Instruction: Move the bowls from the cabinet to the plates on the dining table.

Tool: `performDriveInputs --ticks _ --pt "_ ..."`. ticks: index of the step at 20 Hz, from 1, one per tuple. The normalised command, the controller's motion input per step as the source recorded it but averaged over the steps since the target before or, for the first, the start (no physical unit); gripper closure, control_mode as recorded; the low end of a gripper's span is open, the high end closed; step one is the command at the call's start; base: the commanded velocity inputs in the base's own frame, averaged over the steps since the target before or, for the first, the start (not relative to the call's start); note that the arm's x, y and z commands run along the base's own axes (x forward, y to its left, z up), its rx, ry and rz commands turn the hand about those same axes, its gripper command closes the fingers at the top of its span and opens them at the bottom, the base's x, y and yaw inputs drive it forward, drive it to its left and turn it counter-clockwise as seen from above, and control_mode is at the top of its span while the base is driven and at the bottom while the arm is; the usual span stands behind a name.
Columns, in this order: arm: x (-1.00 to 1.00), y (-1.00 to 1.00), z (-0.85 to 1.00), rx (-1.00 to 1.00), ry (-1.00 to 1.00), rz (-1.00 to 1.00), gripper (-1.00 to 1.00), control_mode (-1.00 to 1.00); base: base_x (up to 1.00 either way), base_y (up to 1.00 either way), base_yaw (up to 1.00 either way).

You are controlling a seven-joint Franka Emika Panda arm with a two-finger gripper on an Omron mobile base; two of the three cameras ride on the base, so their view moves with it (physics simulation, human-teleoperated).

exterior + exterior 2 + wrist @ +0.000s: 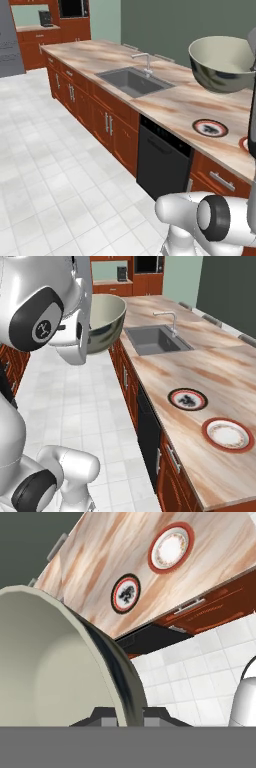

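Observation:
A cream bowl [222,62] [102,321] [55,662] with a dark pattern on its outside hangs tilted in the air, over the floor beside the dining table's front edge. My gripper [125,721] is shut on the bowl's rim, one finger on each side of the wall. On the beige-pink marble dining table [100,55] [220,381] [100,557] lie two plates: a black-rimmed plate [210,128] [187,399] [125,593] and, beside it, a red-rimmed plate [246,144] [228,434] [170,548]. Both plates are bare. Cabinets are in view under the table top.
A grey sink [134,81] [156,339] with a faucet [145,60] is set in the table top left of the plates. A black dishwasher front [162,162] sits below the edge. White tiled floor [45,165] runs along the table.

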Motion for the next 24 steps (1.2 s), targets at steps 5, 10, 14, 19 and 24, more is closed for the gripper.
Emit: performDriveInputs --ticks 5,10,14,19,24 --pt "0.00 0.00 0.00 0.00 0.00 0.00 1.00 1.00 0.62 0.00 0.01" --pt "0.00 0.00 0.00 0.00 0.00 0.00 1.00 1.00 0.62 -0.02 0.01" --pt "0.00 0.00 0.00 0.00 0.00 0.00 1.00 1.00 0.55 -0.16 0.02" --pt "0.00 0.00 0.00 0.00 0.00 0.00 1.00 1.00 0.03 -0.10 -0.22" --pt "0.00 0.00 0.00 0.00 0.00 0.00 1.00 1.00 0.00 0.00 -0.25"
